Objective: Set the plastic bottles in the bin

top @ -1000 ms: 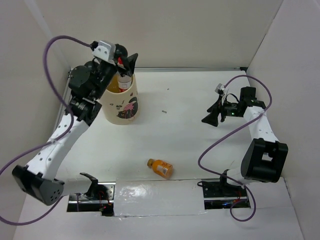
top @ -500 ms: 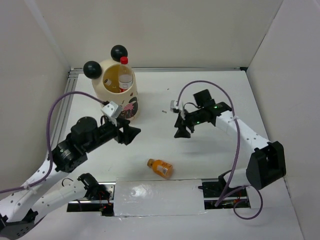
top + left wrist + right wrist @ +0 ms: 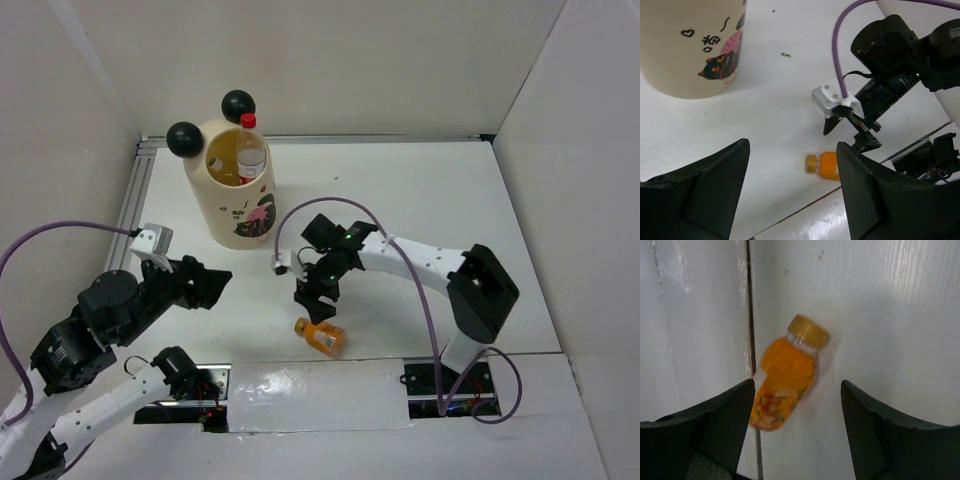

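Note:
A short orange bottle (image 3: 321, 335) lies on its side near the table's front edge, its cap pointing away to the left. My right gripper (image 3: 313, 303) hangs open just above it. In the right wrist view the orange bottle (image 3: 785, 375) lies ahead of the open, empty right gripper (image 3: 797, 387). The cream bin (image 3: 240, 200) with black ball ears stands at the back left, and a red-capped bottle (image 3: 250, 150) shows inside it. My left gripper (image 3: 212, 285) is open and empty in front of the bin, left of the orange bottle (image 3: 826, 166).
White walls enclose the table on the left, back and right. A glossy white strip (image 3: 320, 395) runs along the front edge between the arm bases. The right arm's purple cable (image 3: 300, 215) loops over the middle of the table.
My left arm has pulled back from the bin's mouth to the near left. The right arm has swung from the far right across to just above the orange bottle.

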### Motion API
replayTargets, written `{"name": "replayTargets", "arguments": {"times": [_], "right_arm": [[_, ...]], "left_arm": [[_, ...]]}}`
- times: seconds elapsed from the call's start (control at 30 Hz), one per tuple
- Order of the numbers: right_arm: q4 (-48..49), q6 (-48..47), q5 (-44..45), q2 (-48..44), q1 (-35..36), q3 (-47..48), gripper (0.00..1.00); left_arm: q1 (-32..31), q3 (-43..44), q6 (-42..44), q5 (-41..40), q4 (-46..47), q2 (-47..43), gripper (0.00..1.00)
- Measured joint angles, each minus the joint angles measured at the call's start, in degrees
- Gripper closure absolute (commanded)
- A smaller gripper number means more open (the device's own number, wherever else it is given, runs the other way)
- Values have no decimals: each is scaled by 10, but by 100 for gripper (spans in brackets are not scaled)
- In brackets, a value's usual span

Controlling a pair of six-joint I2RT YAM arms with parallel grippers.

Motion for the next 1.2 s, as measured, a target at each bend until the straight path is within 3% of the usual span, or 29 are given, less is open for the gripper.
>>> {"name": "replayTargets", "arguments": {"times": [0.13, 0.3, 0.67, 1.0, 1.03, 1.07, 1.2], "right_arm": [[-20, 39, 50, 81, 55, 86, 25], [-45, 87, 89, 116, 110, 116, 27], [-63, 154, 205, 153, 127, 126, 30], [-65, 170, 254, 202, 156, 125, 30], [-66, 170, 255, 202, 158, 125, 33], [-66, 171, 259, 202, 159, 125, 47], [-70, 168, 257, 202, 161, 120, 80]], "left_arm": [[0, 10, -16, -17, -42, -26, 18], [0, 28, -17, -29, -72, -32, 17], [0, 29, -14, -32, -99, -73, 14], [0, 29, 2, -32, -103, -73, 12], [0, 29, 3, -32, -103, -73, 12], [0, 29, 3, -32, -103, -73, 12], [0, 24, 3, -31, -100, -73, 12]]}}
